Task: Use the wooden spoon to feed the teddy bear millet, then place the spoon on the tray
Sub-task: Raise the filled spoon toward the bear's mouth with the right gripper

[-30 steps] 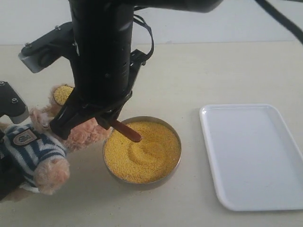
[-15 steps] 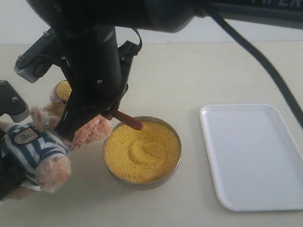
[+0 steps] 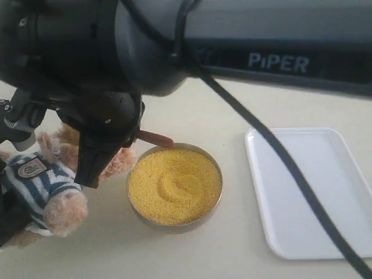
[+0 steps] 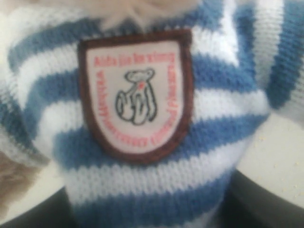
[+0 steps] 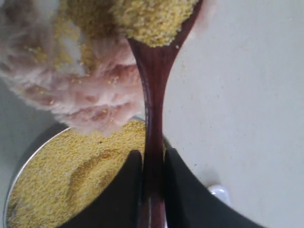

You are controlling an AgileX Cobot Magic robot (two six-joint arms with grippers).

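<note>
My right gripper (image 5: 153,156) is shut on the slim handle of the wooden spoon (image 5: 154,85). The spoon's bowl, heaped with millet (image 5: 152,19), rests against the teddy bear's fluffy face (image 5: 80,80), and loose grains cling to the fur. In the exterior view the right gripper (image 3: 107,142) hangs over the bear's head and only the handle end of the spoon (image 3: 156,138) shows. The teddy bear (image 3: 40,186) sits left of the metal bowl of millet (image 3: 174,185). My left gripper (image 4: 147,211) is shut on the bear's striped body (image 4: 142,180).
The white tray (image 3: 314,192) lies on the right of the beige table, apart from the bowl. The right arm's black body (image 3: 192,40) spans the top of the exterior view and hides the bear's head and the spoon's bowl.
The right arm has turned and come closer to the camera, carrying the spoon's handle end off the millet toward the bowl's far rim. The bear and left gripper have stayed put.
</note>
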